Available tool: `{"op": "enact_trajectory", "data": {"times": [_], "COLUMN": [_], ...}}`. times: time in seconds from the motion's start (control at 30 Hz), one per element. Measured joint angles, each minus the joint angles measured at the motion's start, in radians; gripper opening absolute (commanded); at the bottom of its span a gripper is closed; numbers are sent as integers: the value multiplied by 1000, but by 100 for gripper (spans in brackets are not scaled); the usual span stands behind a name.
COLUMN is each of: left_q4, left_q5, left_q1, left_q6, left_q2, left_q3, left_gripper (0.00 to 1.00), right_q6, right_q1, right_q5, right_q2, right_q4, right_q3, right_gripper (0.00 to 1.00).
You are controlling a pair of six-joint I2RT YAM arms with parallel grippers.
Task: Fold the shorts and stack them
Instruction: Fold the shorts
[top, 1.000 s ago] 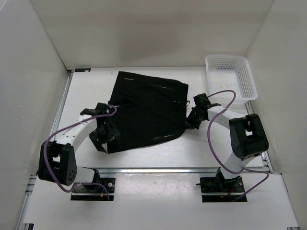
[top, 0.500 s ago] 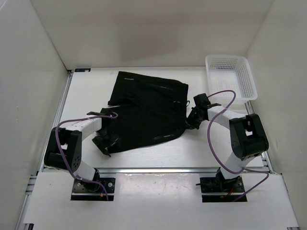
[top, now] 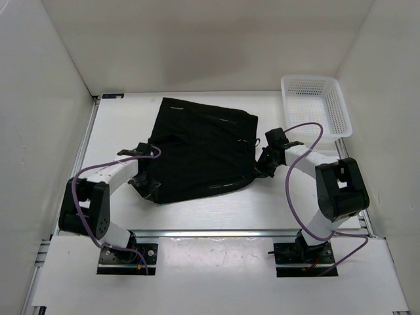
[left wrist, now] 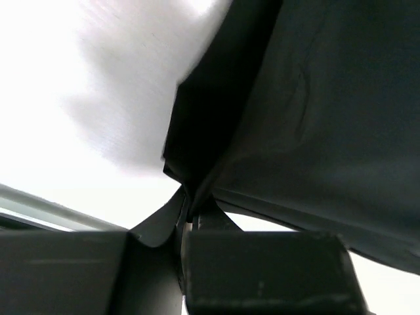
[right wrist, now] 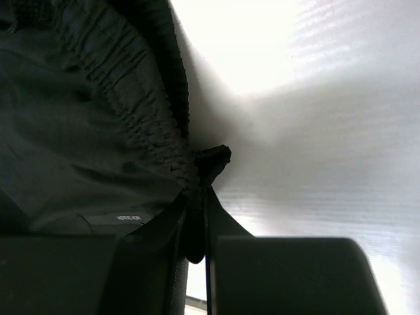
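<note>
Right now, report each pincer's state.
Left pincer: shut on the shorts, at their near-left corner.
Right pincer: shut on the shorts, at the gathered waistband.

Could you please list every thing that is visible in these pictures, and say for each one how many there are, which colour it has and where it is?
shorts: one pair, black, spread in the middle of the table.
basket: one, white mesh, far right corner of the table.
table: one, white, under everything.
walls: three, white, at the left, back and right.
cables: two, purple, one looping along each arm.
arms: two, white and black, bases at the near edge.
left fingers: one pair, dark, shut on the near left corner of the shorts.
right fingers: one pair, dark, shut on the gathered waistband at the right edge of the shorts.
</note>
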Motion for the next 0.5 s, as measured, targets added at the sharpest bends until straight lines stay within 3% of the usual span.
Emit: {"op": "enact_trajectory", "data": {"times": [0.2,0.5], "left_q4": [-75,-204], "left_q5": [-48,-55], "left_q1": [-13,-50], "left_q6": [9,-11], "left_q2": [-176,-403], "left_q3": [54,63], "left_gripper": [11,11], "right_q6": [-52,-55], "right_q1": [30,45], "right_q5": [8,17], "right_q2": [-102,-410], "right_q4": [-44,-160], "right_q3": [-22,-235], "right_gripper": [0,2]}}
